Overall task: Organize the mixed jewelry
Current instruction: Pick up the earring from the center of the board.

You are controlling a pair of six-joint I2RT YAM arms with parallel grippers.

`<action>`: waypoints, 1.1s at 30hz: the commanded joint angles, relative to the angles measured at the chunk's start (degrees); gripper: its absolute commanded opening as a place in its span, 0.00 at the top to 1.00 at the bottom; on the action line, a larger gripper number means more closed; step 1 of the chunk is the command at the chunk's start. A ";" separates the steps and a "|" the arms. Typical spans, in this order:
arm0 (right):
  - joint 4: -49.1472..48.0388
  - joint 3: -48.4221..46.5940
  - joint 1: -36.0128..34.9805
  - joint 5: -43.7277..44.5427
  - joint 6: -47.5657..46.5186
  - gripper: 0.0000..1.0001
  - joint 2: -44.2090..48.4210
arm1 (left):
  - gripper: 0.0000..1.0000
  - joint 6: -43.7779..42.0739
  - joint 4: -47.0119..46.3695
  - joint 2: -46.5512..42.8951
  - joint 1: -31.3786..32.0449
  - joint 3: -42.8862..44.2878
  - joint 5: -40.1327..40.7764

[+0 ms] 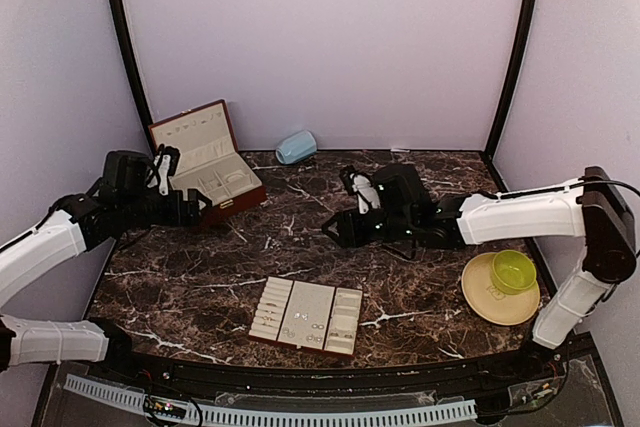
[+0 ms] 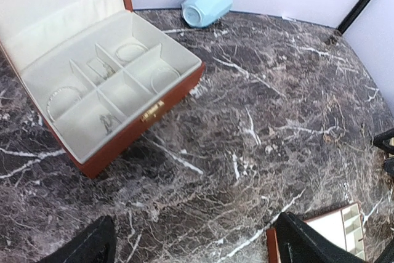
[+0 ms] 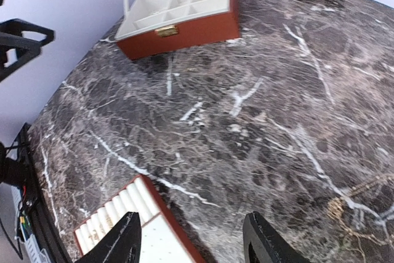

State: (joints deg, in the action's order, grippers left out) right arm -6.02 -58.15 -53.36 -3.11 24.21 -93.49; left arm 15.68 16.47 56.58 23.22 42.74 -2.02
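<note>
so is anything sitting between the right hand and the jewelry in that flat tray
Nothing visible. The right hand hovers open over bare marble, and the stretch down to the flat tray and its small jewelry pieces is clear. The yellow plate lies off to the side.

Your worktop (image 1: pixel 300 237): open box (image 1: pixel 212 169) far-left corner; cup (image 1: pixel 296 147) on its side, far edge; tray (image 1: pixel 306 314) near edge; bowl (image 1: pixel 513 271) on plate (image 1: pixel 490 302), right edge.
</note>
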 commanded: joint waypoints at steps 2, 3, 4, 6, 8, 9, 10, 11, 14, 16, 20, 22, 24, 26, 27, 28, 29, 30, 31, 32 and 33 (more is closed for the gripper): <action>9.84 2.44 3.11 8.30 5.98 0.45 2.88 | 0.06 -4.34 -3.40 1.14 -5.30 5.33 -2.67; 11.50 2.52 3.55 8.87 6.82 0.46 3.11 | 0.05 -4.60 -3.70 1.68 -6.09 6.48 -3.22; 13.05 2.54 3.86 9.56 7.64 0.48 3.25 | 0.05 -5.02 -4.09 2.94 -7.65 7.09 -4.12; 16.59 2.20 4.05 10.84 9.00 0.50 2.86 | 0.05 -5.66 -4.73 4.74 -9.62 8.67 -4.57; 20.35 1.09 4.06 10.97 10.30 0.55 1.51 | 0.06 -6.86 -6.22 5.78 -10.51 9.17 -3.48; 22.24 0.35 3.99 10.90 11.14 0.57 0.68 | 0.06 -7.32 -6.82 5.89 -10.58 8.93 -3.06; 23.93 -0.23 3.98 10.62 11.87 0.58 -0.12 | 0.07 -8.43 -8.32 5.91 -10.64 8.58 -2.28; 25.25 -0.69 3.97 10.25 12.45 0.59 -1.03 | 0.07 -8.89 -9.19 5.67 -10.65 7.73 -1.71; 28.33 -2.15 3.97 8.52 14.09 0.62 -2.81 | 0.08 -11.75 -11.11 4.94 -10.65 5.79 -0.44; 29.59 -3.04 3.89 7.07 14.40 0.64 -4.32 | 0.09 -13.56 -9.60 4.64 -10.65 5.80 0.81; 31.59 -5.48 3.75 5.51 13.98 0.72 -7.62 | 0.09 -15.27 -9.13 3.11 -10.65 4.84 4.35; 32.46 -7.11 3.58 4.92 13.79 0.73 -9.12 | 0.09 -15.32 -9.51 2.53 -10.65 4.70 3.72; 32.88 -8.63 3.37 4.03 13.51 0.76 -10.50 | 0.09 -15.33 -9.71 2.51 -10.65 4.76 2.93; 33.49 -9.58 3.06 3.47 13.43 0.78 -11.54 | 0.10 -15.33 -9.43 2.83 -10.65 4.94 2.56; 33.86 -9.94 2.94 3.39 13.39 0.79 -11.94 | 0.10 -15.33 -9.19 2.92 -10.65 5.01 2.55; 34.22 -10.10 2.75 3.38 13.32 0.79 -12.30 | 0.10 -15.33 -9.14 3.06 -10.65 5.10 2.51; 34.56 -10.26 2.66 3.50 13.25 0.80 -12.48 | 0.10 -15.33 -9.08 3.03 -10.65 5.08 2.48; 34.80 -10.32 2.61 3.59 13.24 0.80 -12.64 | 0.10 -15.33 -9.08 2.97 -10.65 5.07 2.40; 34.99 -10.24 2.52 3.82 13.28 0.80 -12.80 | 0.10 -15.33 -9.20 2.95 -10.65 5.03 2.34; 35.05 -10.15 2.43 3.94 13.24 0.80 -12.92 | 0.10 -15.33 -9.27 2.87 -10.65 4.96 2.17; 35.11 -10.08 2.47 4.09 13.25 0.81 -13.07 | 0.10 -15.33 -9.33 2.90 -10.65 4.98 2.18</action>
State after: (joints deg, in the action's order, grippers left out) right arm 27.46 -67.09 -50.41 0.99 37.52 -105.56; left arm 1.21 8.19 60.40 12.69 48.01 0.43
